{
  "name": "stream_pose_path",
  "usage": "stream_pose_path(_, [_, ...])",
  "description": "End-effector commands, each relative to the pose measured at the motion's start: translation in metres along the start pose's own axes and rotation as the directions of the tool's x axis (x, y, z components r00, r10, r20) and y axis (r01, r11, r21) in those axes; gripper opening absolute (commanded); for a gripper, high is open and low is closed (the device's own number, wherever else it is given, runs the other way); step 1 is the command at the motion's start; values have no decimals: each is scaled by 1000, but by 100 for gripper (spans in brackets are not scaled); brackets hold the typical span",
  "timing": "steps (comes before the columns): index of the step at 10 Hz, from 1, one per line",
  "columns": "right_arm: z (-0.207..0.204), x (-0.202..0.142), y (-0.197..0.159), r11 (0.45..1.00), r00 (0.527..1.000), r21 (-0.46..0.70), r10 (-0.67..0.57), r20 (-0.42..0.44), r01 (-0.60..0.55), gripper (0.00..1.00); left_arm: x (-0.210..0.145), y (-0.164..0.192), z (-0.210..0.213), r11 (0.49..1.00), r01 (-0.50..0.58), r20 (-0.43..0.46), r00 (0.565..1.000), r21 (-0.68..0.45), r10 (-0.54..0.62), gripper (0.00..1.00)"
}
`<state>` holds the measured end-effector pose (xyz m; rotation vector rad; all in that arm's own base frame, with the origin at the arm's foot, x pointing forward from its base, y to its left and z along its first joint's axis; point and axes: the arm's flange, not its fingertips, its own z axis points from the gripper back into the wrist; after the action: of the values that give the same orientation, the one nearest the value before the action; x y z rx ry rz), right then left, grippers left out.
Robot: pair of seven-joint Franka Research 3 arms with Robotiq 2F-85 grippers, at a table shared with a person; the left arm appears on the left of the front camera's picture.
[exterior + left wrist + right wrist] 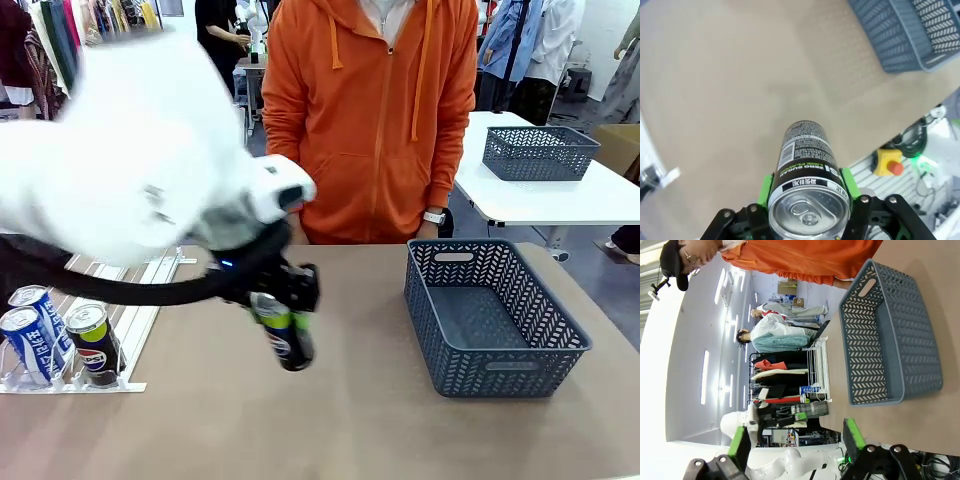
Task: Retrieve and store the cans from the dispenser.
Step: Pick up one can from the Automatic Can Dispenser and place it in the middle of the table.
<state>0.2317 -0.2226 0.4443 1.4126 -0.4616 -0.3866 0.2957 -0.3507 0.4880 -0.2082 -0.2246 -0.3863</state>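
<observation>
**Can in the left gripper, over the table**

Grips a dark can (283, 345) in the left gripper (285, 322) — green pads pressed on both sides just below the silver top, jaws drawn in to the can's width. Hangs clear above the tan table (350, 430), between the dispenser (160, 270) at the left and the grey basket (500, 372) at the right, touching neither. Tilts in the front view: top up inside the gripper, base lower and turned toward the basket.

Seen from the left wrist, looks down the can from its pull-tab end, with a lime-green band and small white print along the side. Shows bare table beyond it and a corner of the basket at the upper right.

Leaves three cans at the low front end of the dispenser: two blue-and-white cans (30, 330) close together at the far left, and a Pepsi can (92, 345) just beside them. Lie with silver tops toward the camera, against the front stop. White rails running up the slope behind them.

Holds the right gripper (796, 447) wide open — nothing between its green pads. Faces the basket, which is rolled sideways in the right wrist view.

Across the table, a person in an orange hoodie (370, 110), close to the far edge, with a watch (433, 217) on one wrist.
</observation>
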Motion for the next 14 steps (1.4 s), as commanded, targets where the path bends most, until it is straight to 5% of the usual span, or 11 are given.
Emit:
stream_pose_path(1, [0, 1, 6, 1000, 1000, 16, -12, 8, 12, 100, 41, -3, -21, 994, 92, -17, 996, 64, -91, 0])
stream_pose_path(4, [0, 1, 6, 1000, 1000, 16, -12, 8, 12, 100, 44, -1, -84, 984, 149, -87, 986, 96, -141, 0])
stream_pose_path(10, [0, 1, 6, 1000, 1000, 16, -12, 8, 12, 100, 50, 6, -105, 982, 76, -78, 995, 174, -63, 0])
stream_pose_path(12, [0, 1, 6, 1000, 1000, 16, -12, 8, 12, 100, 51, 6, -103, 982, 69, -74, 996, 174, -57, 100])
stream_pose_path(14, [0, 1, 6, 1000, 1000, 16, -12, 8, 12, 100, 47, 6, -88, 985, 51, -29, 998, 166, -47, 100])
